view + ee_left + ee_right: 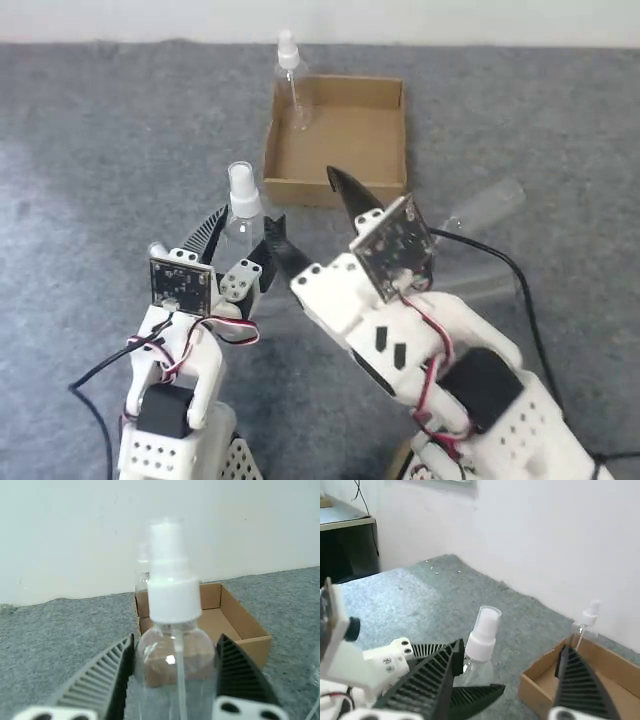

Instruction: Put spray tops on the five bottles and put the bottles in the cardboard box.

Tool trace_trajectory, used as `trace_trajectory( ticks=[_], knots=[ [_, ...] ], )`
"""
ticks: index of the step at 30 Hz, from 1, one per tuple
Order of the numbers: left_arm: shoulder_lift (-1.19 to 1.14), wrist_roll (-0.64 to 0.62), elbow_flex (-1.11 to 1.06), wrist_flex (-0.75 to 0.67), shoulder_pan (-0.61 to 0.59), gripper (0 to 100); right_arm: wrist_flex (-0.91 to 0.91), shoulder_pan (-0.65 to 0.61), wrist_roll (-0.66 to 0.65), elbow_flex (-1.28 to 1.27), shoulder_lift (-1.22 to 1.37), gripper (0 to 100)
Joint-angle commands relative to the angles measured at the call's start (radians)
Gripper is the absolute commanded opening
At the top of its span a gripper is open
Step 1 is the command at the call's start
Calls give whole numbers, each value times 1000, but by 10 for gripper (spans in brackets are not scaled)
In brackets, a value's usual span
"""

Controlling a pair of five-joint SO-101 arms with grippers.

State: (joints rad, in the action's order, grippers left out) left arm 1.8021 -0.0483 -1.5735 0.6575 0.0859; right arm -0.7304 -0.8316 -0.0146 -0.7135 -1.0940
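Note:
A clear bottle [243,222] with a white spray top [242,182] stands upright just in front of the cardboard box [380,100], and my left gripper [243,238] is shut on its body. In the left wrist view the bottle [172,660] sits between both black fingers [107,680], with its spray top [172,580] above them. My right gripper [320,225] hangs open beside that bottle, nothing in it; the right wrist view has the bottle [479,652] between its spread fingers [577,685]. A second topped bottle [291,80] stands in the box's far left corner.
Clear bottles [488,207] lie on the grey carpet to the right of the box, partly hidden by the right arm. The box [240,625] is open at the top with low walls. A white wall runs behind it.

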Motion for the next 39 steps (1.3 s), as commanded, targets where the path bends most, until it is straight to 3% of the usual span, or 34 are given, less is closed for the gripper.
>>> trace_trajectory(
  ticks=[1,8,21,34,39],
  knots=[
    [21,8,13,-2,-9,218,-114,48,9,35,-85,254],
    [21,5,18,-3,-11,218,-298,188,14,-57,-213,254],
    [17,2,18,-176,-6,218,283,254,8,-617,-229,253],
    [3,6,67,-253,0,218,303,254,6,-638,-229,253],
    [-166,6,193,-259,15,218,303,300,12,-635,-239,253]
  ],
)
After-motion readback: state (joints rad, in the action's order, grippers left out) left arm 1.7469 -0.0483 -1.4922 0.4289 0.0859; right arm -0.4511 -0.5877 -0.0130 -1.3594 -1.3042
